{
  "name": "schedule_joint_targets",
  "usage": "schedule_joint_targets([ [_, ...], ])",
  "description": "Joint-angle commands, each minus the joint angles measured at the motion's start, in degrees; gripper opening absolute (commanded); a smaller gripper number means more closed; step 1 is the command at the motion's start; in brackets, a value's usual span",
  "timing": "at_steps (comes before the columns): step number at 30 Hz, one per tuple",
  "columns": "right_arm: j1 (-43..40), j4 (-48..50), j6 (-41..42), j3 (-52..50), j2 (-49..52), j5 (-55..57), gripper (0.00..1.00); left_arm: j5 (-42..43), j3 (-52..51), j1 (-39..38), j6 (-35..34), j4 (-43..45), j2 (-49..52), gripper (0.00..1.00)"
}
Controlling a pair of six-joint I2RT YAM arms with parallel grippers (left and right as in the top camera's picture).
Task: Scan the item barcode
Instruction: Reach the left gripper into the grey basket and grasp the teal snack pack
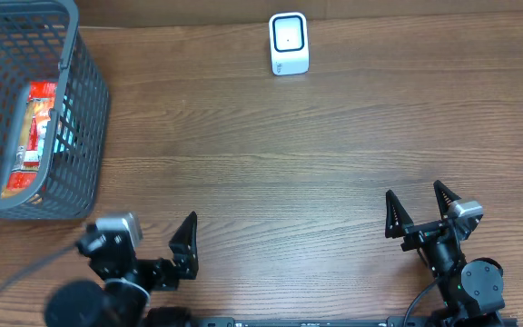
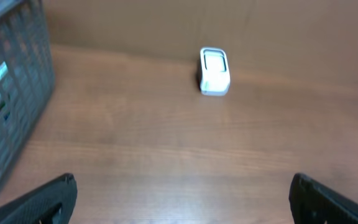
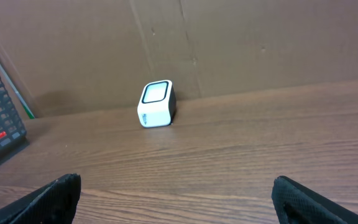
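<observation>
Grey mesh basket [image 1: 87,118], red-packaged item [image 1: 37,127] inside, sits well left of the white barcode scanner [image 1: 289,44]; left gripper [image 2: 182,182], nearer and left of scanner, jaws spread wide, empty; right gripper [image 1: 416,200], nearer and right of scanner, likewise wide, empty.

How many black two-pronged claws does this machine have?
2. The left black two-finger gripper hangs open near the grey mesh basket; the right gripper, open too, opposite.
</observation>
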Motion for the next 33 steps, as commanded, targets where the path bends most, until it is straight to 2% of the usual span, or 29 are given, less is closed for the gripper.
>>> schedule_joint_targets([
  [1,-0.15,0.31,-0.44,-0.59,-0.39,-0.35,1.0,3.28,13.94,0.24,1.95,-8.02,12.87,1.0],
  [5,-0.15,0.28,-0.44,-0.59,-0.39,-0.35,1.0,3.3,31.71,0.24,4.98,-23.37,29.07,1.0],
  [8,-0.15,0.28,-0.44,-0.59,-0.39,-0.33,1.0,2.84,40.48,0.24,4.98,-27.28,38.18,1.0],
  [10,-0.15,0.28,-0.44,-0.59,-0.39,-0.35,1.0,-0.72,44.06,0.24,6.32,-27.21,42.84,1.0],
  [15,-0.15,0.31,-0.44,-0.59,-0.39,-0.35,1.0,-15.67,48.48,0.35,7.17,-19.8,51.12,1.0],
  [18,-0.15,0.28,-0.44,-0.59,-0.39,-0.35,1.0,-19.26,50.12,2.1,7.32,-16.11,53.42,1.0],
  [26,-0.15,0.28,-0.44,-0.59,-0.39,-0.35,1.0,-19.96,52.11,16.7,7.37,-5.9,56.3,1.0],
  [33,-0.15,0.28,-0.44,-0.59,-0.39,-0.33,1.0,-19.32,52.09,29.0,7.39,-4.39,60.33,1.0],
])
